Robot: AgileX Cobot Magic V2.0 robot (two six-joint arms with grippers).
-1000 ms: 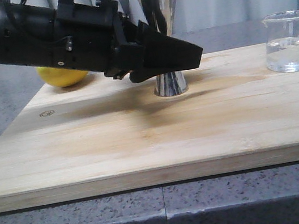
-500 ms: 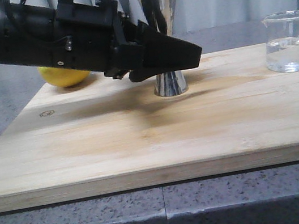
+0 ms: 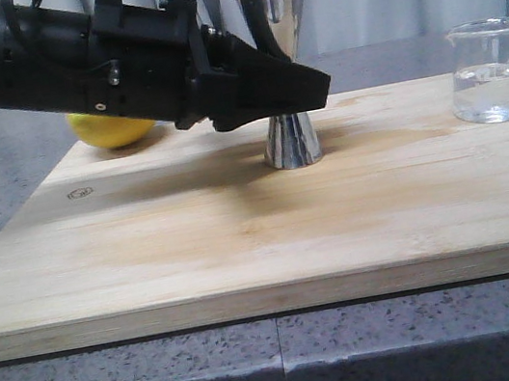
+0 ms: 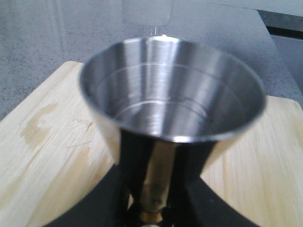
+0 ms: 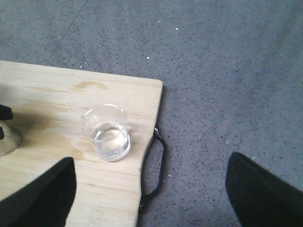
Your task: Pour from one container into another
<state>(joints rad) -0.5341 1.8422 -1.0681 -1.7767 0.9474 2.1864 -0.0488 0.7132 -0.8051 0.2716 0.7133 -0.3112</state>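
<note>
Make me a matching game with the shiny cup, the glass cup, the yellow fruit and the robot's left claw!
Things:
1. jigger
2. beaker
3. lemon
4. left gripper

Descriptions:
A. holds clear liquid, near the board's right edge
B. yellow, partly hidden behind the black arm
C. black, closed around the metal waist
D. shiny steel, empty inside, standing mid-board

Pairs: 1-D, 2-A, 3-B, 4-C
</note>
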